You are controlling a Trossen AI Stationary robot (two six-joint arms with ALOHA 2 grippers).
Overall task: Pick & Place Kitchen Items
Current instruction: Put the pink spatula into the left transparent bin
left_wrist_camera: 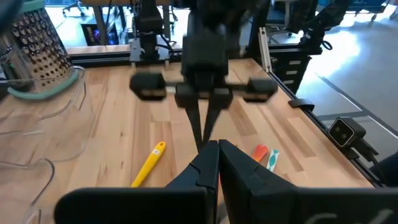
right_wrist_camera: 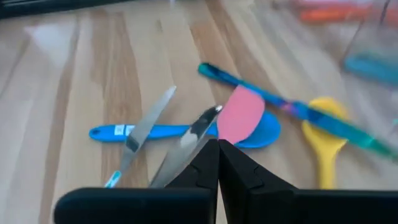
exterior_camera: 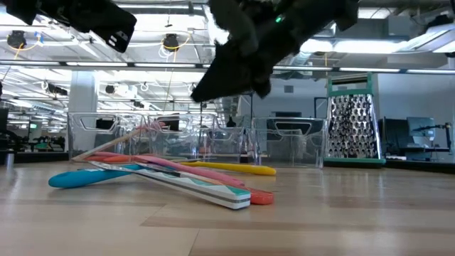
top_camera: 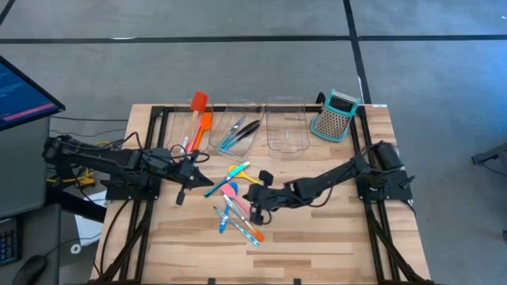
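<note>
Right tool closed, empty, over utensil pile, left tool closed, empty.

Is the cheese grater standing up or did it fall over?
Standing up. The box grater rises tall on the table in the low view, handle on top, beside the clear bins.

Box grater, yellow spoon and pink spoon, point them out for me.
box grater (top_camera: 333, 115), high view, on its metal face
yellow spoon (left_wrist_camera: 148, 163), left wrist view, on its handle
pink spoon (right_wrist_camera: 241, 114), right wrist view, on its bowl
</note>
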